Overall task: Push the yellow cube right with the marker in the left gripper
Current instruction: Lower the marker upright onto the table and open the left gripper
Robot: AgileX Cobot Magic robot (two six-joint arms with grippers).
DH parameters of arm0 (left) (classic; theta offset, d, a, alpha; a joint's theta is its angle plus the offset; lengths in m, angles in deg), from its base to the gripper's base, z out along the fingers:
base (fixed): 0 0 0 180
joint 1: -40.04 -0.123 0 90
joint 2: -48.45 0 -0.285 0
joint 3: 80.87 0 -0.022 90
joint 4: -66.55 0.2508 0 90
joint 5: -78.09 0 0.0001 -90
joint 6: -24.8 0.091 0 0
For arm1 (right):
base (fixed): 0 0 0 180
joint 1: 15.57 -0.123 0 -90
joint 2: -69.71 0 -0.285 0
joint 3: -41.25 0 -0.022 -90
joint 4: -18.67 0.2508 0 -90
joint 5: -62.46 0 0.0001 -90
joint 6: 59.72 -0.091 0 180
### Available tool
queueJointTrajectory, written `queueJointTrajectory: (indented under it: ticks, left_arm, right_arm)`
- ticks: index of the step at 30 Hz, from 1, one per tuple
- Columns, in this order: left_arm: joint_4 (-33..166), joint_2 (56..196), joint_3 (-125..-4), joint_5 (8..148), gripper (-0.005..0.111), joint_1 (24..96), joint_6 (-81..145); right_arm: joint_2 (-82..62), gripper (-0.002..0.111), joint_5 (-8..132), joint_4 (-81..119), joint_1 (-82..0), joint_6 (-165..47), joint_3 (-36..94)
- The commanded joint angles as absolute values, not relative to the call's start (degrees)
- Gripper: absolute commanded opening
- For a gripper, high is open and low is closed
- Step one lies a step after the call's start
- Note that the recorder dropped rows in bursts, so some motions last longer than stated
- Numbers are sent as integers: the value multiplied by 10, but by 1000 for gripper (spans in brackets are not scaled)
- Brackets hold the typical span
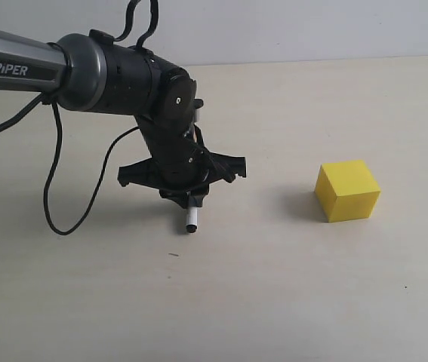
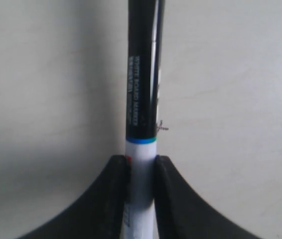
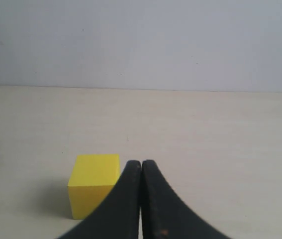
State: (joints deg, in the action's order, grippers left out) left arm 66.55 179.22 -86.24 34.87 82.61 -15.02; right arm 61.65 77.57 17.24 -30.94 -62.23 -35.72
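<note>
The left end effector (image 1: 189,197) clenched the marker (image 1: 192,219), well apart from the yellow cube (image 1: 347,190). A low, centred rightward sweep seemed advisable.

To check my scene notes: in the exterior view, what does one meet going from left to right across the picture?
The grey PIPER arm tube → the left gripper with the marker clamped in it → the yellow cube, standing apart on the right.
</note>
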Motion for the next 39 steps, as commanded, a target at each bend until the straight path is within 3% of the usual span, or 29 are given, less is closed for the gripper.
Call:
queueJointTrajectory:
  ticks: [1, 28, 31, 39]
  left_arm:
    - [662, 1789, -864, 351, 0, 825, -145]
    - [658, 1803, -864, 360, 1, 825, -132]
    - [658, 1801, -864, 365, 11, 825, -129]
    - [659, 1793, -864, 380, 61, 825, -123]
  right_arm:
    - [619, 0, 771, 173, -306, -620, -360]
    - [619, 0, 773, 173, -306, -620, -360]
    - [619, 0, 773, 173, -306, -620, -360]
    - [619, 0, 773, 173, -306, -620, -360]
